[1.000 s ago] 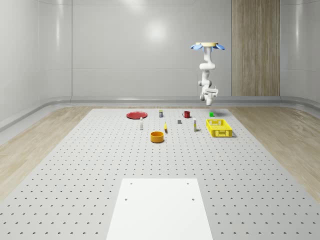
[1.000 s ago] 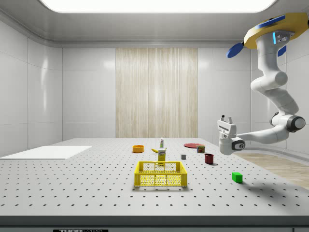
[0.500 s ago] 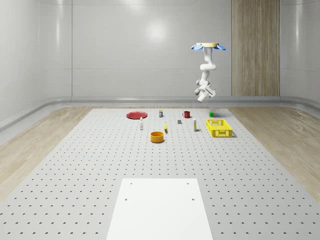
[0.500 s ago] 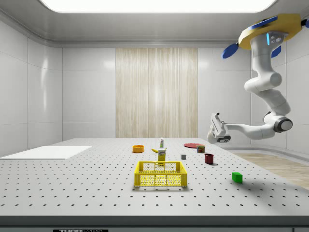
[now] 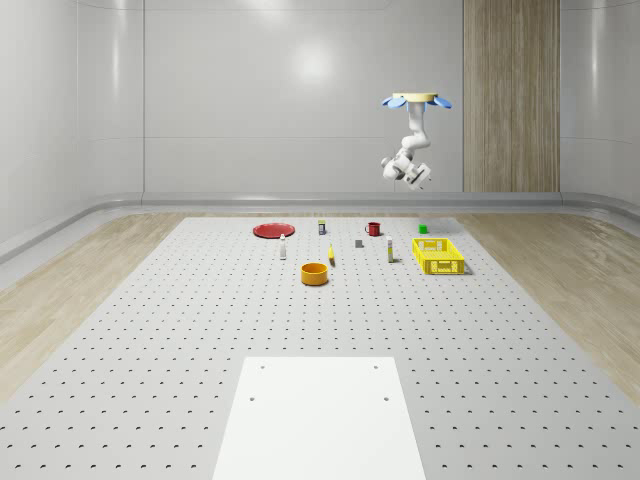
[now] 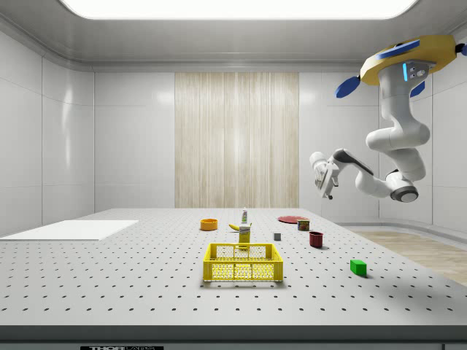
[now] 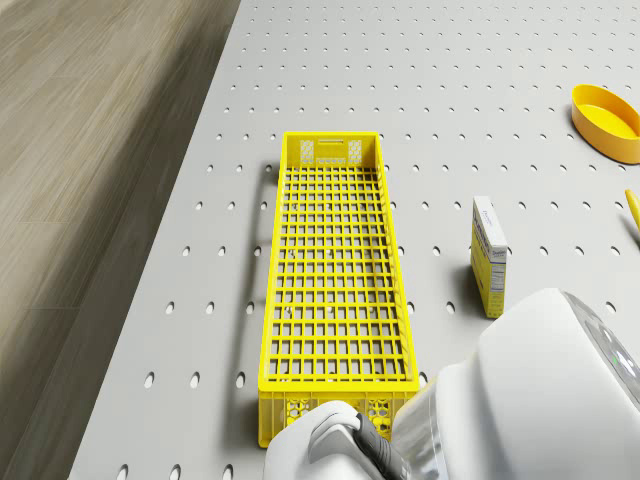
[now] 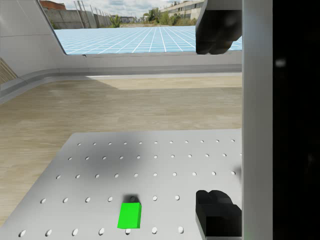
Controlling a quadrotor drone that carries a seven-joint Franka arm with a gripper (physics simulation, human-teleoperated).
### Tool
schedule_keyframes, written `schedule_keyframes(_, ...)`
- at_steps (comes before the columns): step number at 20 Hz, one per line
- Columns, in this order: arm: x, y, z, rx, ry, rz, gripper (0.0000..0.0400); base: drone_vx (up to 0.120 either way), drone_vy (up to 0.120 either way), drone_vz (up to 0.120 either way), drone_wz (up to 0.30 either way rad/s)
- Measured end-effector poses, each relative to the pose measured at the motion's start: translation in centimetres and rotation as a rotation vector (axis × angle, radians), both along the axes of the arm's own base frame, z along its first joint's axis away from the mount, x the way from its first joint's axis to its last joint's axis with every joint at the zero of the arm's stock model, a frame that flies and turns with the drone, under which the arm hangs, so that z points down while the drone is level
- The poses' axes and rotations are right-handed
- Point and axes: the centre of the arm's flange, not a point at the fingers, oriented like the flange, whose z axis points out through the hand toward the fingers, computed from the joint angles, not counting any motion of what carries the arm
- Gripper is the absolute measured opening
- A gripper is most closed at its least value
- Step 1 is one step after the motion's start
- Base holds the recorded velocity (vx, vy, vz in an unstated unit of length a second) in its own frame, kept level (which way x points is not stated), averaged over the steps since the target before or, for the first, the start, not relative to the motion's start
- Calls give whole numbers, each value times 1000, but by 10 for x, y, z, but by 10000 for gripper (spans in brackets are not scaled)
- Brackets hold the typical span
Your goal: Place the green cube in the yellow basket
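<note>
- Two dark fingertips [image 8: 215, 30] stand wide apart in the wrist view with nothing between them, so the gripper [image 8: 217, 125] is released and carries nothing.
- In the side view the gripper [image 6: 327, 181] hangs in the air, well above the table, with the arm folded back under the drone [image 6: 408, 62].
- The drone [image 5: 415, 99] hovers high over the far right part of the perforated table [image 5: 200, 330], as the whole-scene view shows it; it rests on nothing.
- The green cube [image 5: 423, 229] lies on the table, outside the yellow basket [image 5: 440, 266], at about 11 o'clock from it in the whole-scene view and near it but not touching.
- In the side view the green cube [image 6: 357, 267] sits at 3 o'clock of the yellow basket [image 6: 243, 271], well below the gripper.
- The wrist view looks down at the green cube [image 8: 129, 215] lying flat on the table, apart from both fingertips.
- The yellow basket [image 7: 272, 300] in the drone view has nothing in it.
- A red cup [image 5: 373, 229] stands at 9 o'clock of the cube in the whole-scene view, and an orange bowl [image 5: 315, 273] at 9 o'clock of the basket.
</note>
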Motion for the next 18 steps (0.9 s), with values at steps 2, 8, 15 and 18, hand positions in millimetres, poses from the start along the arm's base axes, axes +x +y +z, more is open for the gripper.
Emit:
schedule_keyframes(2, 0, -16, -10, -193, 1, -7, 400, 0, 0, -120, 0)
schedule_keyframes(8, 0, -45, -21, -504, 7, -15, 400, -80, 0, -120, 0)
schedule_keyframes(15, 0, -56, -22, -621, 10, -18, 400, -120, 46, -120, 0)
schedule_keyframes(18, 0, -58, -22, -640, 11, -18, 400, -120, 93, -120, 0)
